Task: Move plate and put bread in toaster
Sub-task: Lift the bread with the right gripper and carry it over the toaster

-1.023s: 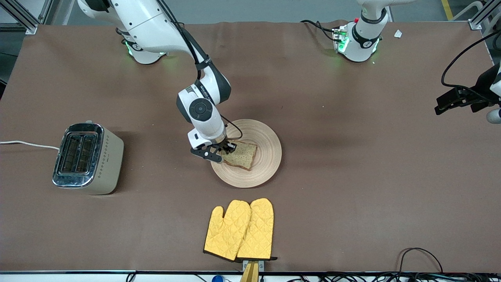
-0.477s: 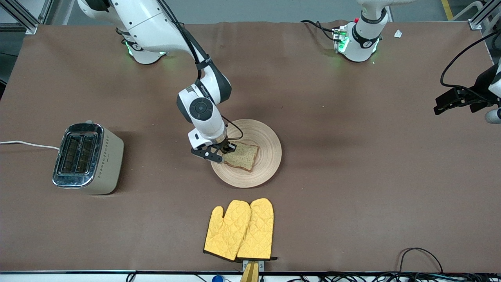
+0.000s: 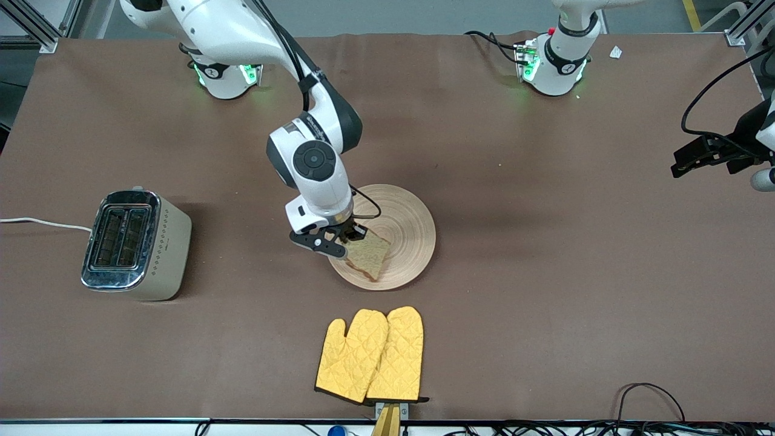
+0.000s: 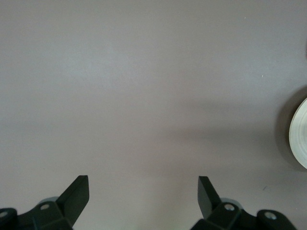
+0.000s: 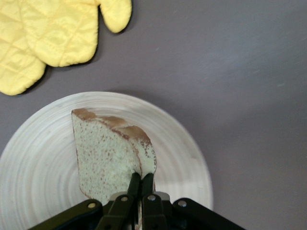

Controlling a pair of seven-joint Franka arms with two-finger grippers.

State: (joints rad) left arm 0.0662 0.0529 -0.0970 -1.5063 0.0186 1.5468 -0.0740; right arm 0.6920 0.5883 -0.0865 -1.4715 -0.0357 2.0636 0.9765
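Observation:
The light-wood plate [image 3: 407, 225] lies mid-table and also shows in the right wrist view [image 5: 43, 158]. My right gripper [image 3: 345, 237] is shut on the edge of the bread slice [image 3: 369, 257] and holds it tilted just above the plate; the right wrist view shows the bread [image 5: 108, 153] pinched between the fingers [image 5: 134, 184]. The cream toaster [image 3: 136, 244] stands toward the right arm's end of the table, slots empty. My left gripper [image 4: 144, 191] is open over bare table and waits at the left arm's end [image 3: 705, 158].
A pair of yellow oven mitts [image 3: 372, 354] lies nearer to the front camera than the plate, also in the right wrist view [image 5: 53, 33]. The toaster's white cord [image 3: 42, 223] runs off the table edge. A plate edge [image 4: 300, 134] shows in the left wrist view.
My right gripper has lifted the bread off the plate and tilted it on edge, shifting slightly toward the toaster. The left arm has barely moved.

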